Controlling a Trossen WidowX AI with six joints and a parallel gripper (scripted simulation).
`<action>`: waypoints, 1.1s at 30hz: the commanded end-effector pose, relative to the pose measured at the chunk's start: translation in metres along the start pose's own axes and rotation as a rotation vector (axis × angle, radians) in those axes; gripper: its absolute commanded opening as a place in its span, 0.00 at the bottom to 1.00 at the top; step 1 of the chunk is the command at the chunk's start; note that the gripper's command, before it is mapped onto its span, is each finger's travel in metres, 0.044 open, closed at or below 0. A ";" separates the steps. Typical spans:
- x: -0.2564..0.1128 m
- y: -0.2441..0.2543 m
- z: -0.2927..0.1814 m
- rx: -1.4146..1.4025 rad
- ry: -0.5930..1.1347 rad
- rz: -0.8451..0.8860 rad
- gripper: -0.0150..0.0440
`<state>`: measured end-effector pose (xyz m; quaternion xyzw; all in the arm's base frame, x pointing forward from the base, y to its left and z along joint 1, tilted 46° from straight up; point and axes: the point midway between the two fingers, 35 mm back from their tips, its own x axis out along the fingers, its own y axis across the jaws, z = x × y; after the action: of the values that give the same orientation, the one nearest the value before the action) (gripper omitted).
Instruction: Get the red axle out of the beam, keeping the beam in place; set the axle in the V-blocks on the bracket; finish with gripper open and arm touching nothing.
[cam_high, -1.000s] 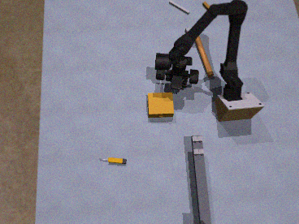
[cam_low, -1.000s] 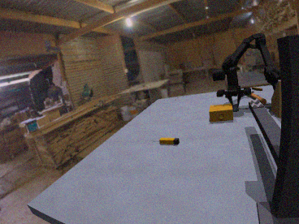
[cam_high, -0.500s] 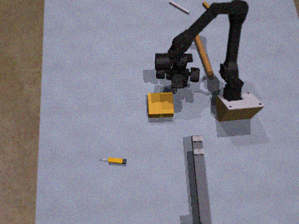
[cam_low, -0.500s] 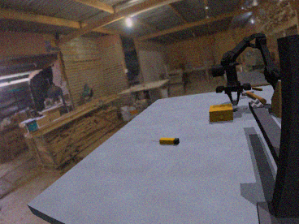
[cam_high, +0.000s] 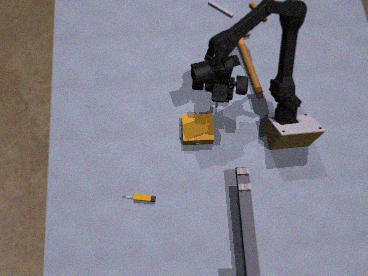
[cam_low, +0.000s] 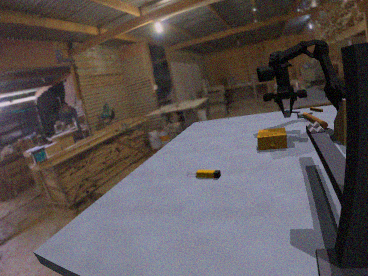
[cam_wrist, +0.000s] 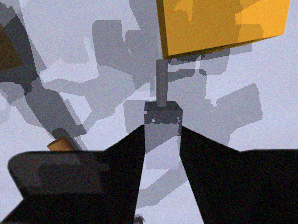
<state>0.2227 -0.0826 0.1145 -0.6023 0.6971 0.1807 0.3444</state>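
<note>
Top view and wrist view both show a squat orange-yellow block (cam_high: 197, 128) (cam_low: 272, 139) (cam_wrist: 220, 25) lying on the pale blue-grey table (cam_high: 100, 160) (cam_low: 190, 220); where the red axle sits cannot be made out. Near the block, the black gripper (cam_high: 217, 101) (cam_low: 287, 113) (cam_wrist: 160, 129) hangs above the table, its fingers pinched around a small dark grey block-shaped piece (cam_wrist: 163, 112). A slim grey rod (cam_wrist: 161, 82) sticks out of that piece toward the orange-yellow block; whether its tip touches the block cannot be told.

Below the block in the top view runs a long grey bar-shaped bracket (cam_high: 246, 230) (cam_low: 327, 160), with two pale notched V-blocks (cam_high: 243, 179) (cam_low: 316, 126) at its near end. The V-blocks hold nothing that can be seen.

Beside the gripper in the top view lies an orange-brown wooden handle (cam_high: 250, 65) (cam_low: 315, 120), and next to that stands the arm's wooden base with a white top (cam_high: 319, 131). A thin whitish rod (cam_high: 220, 9) lies farther up. Well apart from the rest is a yellow hand tool with a black end (cam_high: 144, 198) (cam_low: 207, 174).
</note>
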 end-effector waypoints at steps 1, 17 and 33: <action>-0.001 0.000 0.000 -0.030 -0.003 0.004 0.25; -0.003 -0.036 -0.001 -0.190 -0.004 0.003 0.25; 0.002 -0.077 -0.002 -0.225 -0.004 0.001 0.25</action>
<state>0.2944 -0.0984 0.1282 -0.6353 0.6720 0.2606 0.2773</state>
